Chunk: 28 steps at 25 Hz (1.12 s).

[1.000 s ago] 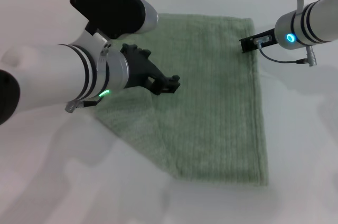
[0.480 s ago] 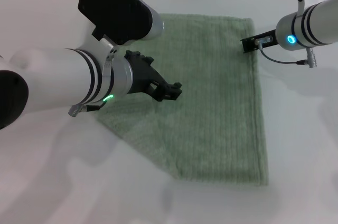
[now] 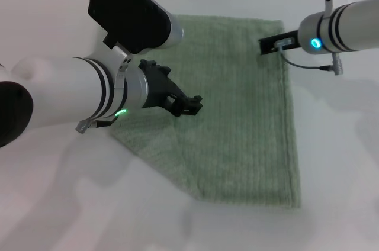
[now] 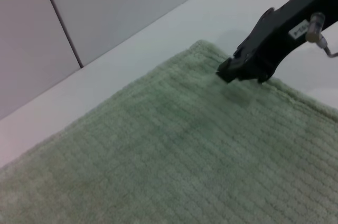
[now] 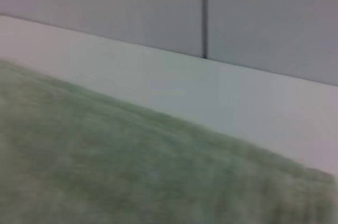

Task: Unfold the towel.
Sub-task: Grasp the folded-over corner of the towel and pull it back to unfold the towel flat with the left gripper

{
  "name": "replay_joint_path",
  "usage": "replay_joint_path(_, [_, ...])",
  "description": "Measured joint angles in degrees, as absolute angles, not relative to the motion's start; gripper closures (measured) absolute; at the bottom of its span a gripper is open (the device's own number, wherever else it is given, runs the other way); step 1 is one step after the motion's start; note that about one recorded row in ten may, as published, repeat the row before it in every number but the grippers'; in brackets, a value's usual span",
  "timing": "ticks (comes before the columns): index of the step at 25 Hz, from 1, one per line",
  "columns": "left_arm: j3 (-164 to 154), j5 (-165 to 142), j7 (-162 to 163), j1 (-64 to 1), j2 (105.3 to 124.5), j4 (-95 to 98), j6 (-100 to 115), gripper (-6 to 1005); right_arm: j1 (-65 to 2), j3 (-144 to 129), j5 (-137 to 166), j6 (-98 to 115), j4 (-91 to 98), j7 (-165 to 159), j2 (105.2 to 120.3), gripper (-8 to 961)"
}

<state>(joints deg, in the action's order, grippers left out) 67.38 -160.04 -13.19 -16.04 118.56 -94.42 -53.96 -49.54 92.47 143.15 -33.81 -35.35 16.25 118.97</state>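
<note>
Both arms hover over the towel [image 3: 237, 109], spread nearly flat on the counter [image 3: 331, 162]; left end effector [image 3: 190, 104] mid-cloth, right end effector [image 3: 267, 44] near the far corner, left fingers unreadable, right fingers shut; flattening the left fold seems next.

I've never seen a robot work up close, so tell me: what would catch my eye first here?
A big pale green towel lies spread across a white table, flat apart from a fold at its left. Two white arms reach over it: the left gripper above the towel's left part, the right gripper above its far right corner.
</note>
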Motion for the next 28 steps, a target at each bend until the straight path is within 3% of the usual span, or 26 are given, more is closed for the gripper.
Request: replay_joint_path(28, [66.8,-160.5,-13.1,-17.7,118.47,-93.7,-55.3,203,-50.3,91.8,140.6,-33.3,-32.4,18.0,118.91,954])
